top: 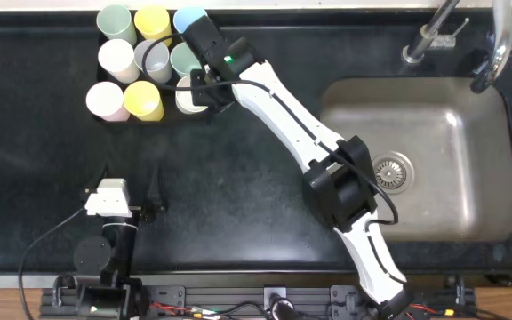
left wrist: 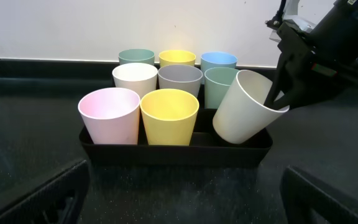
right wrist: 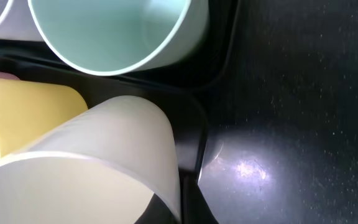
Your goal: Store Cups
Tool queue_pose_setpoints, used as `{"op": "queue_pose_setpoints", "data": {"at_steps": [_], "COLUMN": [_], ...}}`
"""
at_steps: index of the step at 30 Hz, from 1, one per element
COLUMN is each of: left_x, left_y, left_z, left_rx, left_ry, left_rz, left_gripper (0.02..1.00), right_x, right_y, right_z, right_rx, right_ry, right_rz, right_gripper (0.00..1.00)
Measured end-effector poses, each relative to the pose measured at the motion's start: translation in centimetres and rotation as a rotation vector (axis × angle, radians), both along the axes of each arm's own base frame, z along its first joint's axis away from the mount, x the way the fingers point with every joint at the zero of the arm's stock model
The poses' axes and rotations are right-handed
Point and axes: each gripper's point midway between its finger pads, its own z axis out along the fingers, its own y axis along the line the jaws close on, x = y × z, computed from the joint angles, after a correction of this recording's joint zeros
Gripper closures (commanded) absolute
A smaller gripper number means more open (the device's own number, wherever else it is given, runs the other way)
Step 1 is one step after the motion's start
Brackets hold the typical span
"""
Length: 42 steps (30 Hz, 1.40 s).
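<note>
black worktop (top: 238, 204) bears black cup tray (left wrist: 166, 152)

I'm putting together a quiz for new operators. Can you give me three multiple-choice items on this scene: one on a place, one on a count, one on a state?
1. Where does the black tray stand?
A. On the counter, left of the sink
B. Inside the sink
C. Right of the sink

2. How many cups are yellow?
A. One
B. Two
C. Three

3. How does the cream cup in the right gripper sit?
A. Upright
B. Upside down
C. Tilted

Answers:
1 A: the top view shows the tray on the counter, left of the sink.
2 B: there is a front yellow cup and a back yellow cup.
3 C: the cream cup leans, with its mouth turned sideways.
</note>
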Motion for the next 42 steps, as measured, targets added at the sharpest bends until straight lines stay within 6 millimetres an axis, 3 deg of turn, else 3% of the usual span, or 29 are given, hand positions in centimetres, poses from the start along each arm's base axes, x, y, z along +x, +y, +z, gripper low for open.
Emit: {"op": "queue_pose_setpoints", "data": {"at_steps": [20, 42], "left_x": [0.00, 0.00], "left_y": [0.00, 0.00], "left_z": [0.01, 0.01], "left_rx": [0.000, 0.000], "left_ry": [0.000, 0.000], "left_rz": [0.000, 0.000], "left_gripper": [0.018, 0.018], "right_x": [-0.58, -0.38], "right_y": [-0.17, -0.19], "right_z": [-0.23, 0.37], "right_rx": [-0.014, -0.018], "right_ry": [0.021, -0.008], "right_rz": [-0.001, 0.025], "right_gripper": [0.858, 0.391]}}
